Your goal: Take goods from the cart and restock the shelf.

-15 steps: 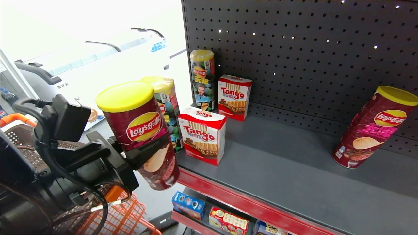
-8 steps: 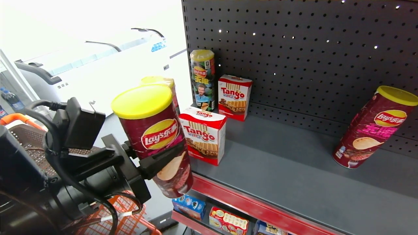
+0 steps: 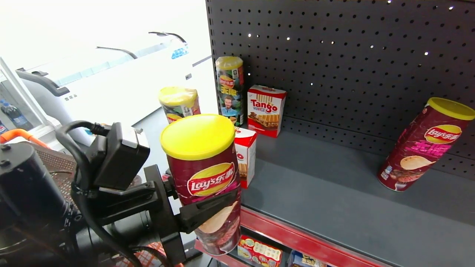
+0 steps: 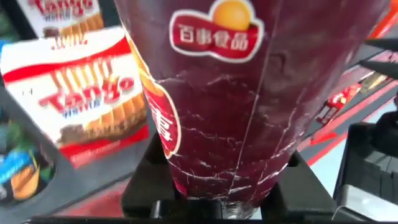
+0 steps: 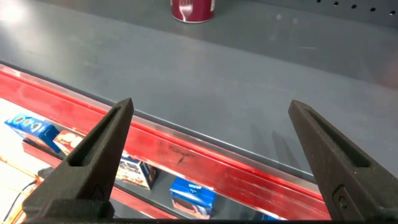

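My left gripper (image 3: 206, 203) is shut on a maroon chips can (image 3: 206, 178) with a yellow lid, held upright just in front of the shelf's red front edge (image 3: 297, 239). In the left wrist view the can (image 4: 249, 93) sits between the jaws, with a red-and-white wafer box (image 4: 74, 106) beside it. That wafer box (image 3: 245, 155) is half hidden behind the can. My right gripper (image 5: 214, 162) is open above the grey shelf board (image 5: 261, 81), with nothing between its fingers.
A second maroon can (image 3: 423, 146) stands in front of the pegboard at the right. Another wafer box (image 3: 266, 110) and two green-labelled cans (image 3: 230, 89) (image 3: 179, 103) stand at the shelf's left. The cart's orange handle (image 3: 18, 134) is at far left. Small boxes (image 3: 259, 252) fill the lower shelf.
My left gripper has carried the maroon can to the right, closer to the shelf's front edge, so it now covers part of the near wafer box.
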Available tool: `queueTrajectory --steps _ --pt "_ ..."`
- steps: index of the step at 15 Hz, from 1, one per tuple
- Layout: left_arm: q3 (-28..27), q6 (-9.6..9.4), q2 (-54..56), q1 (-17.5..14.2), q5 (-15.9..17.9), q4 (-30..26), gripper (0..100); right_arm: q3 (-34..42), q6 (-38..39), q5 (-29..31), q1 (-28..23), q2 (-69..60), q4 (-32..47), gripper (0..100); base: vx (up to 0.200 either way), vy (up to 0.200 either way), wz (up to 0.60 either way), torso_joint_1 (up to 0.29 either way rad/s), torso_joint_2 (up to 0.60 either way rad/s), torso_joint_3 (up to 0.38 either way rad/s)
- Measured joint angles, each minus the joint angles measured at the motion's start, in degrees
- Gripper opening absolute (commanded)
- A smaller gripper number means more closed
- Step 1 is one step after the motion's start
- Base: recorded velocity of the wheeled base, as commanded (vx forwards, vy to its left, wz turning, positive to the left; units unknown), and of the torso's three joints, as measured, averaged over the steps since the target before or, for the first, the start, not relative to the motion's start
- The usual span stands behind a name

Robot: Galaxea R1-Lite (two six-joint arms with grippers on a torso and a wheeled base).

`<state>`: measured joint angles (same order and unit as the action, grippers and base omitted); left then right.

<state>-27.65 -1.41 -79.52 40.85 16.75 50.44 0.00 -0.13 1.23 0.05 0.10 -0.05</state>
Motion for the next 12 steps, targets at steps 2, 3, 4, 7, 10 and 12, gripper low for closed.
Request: queueTrajectory --steps 2,3,4,7,10,12 --pt "-1.49 0.0 -0.02 -0.01 0.24 0.13 0 0.0 -0.09 -0.01 -0.05 0.0 -0.09 100 0.0 0.0 -0.6 0.0 0.0 0.002" --pt "-2.17 0.0 -0.24 -0.01 0.27 -0.22 0 0.0 -0.09 -0.01 0.05 0.0 0.05 100 0.0 0.0 -0.6 0.017 0.01 -0.002" --pt "-3.22 0.0 -0.57 0.02 0.32 0.07 0 0.0 -0.09 0.0 0.05 0.0 0.0 100 0.0 0.0 -0.6 -0.002 0.0 0.002" --pt "-5.01 0.02 -1.38 -0.11 0.35 0.02 0 -0.05 -0.11 0.0 0.0 0.0 0.02 100 0.0 0.0 -0.6 0.002 0.0 0.001" --pt "-5.17 0.02 -1.73 -0.45 1.21 -0.02 0 -0.05 0.0 0.0 0.05 0.0 0.0 100 0.0 0.0 -0.4 0.002 0.0 -0.002" --pt "-5.14 0.07 -1.84 -0.74 1.26 -0.04 0 -0.05 0.02 0.0 0.0 0.0 0.02 100 0.0 0.0 0.0 0.0 0.0 0.0"
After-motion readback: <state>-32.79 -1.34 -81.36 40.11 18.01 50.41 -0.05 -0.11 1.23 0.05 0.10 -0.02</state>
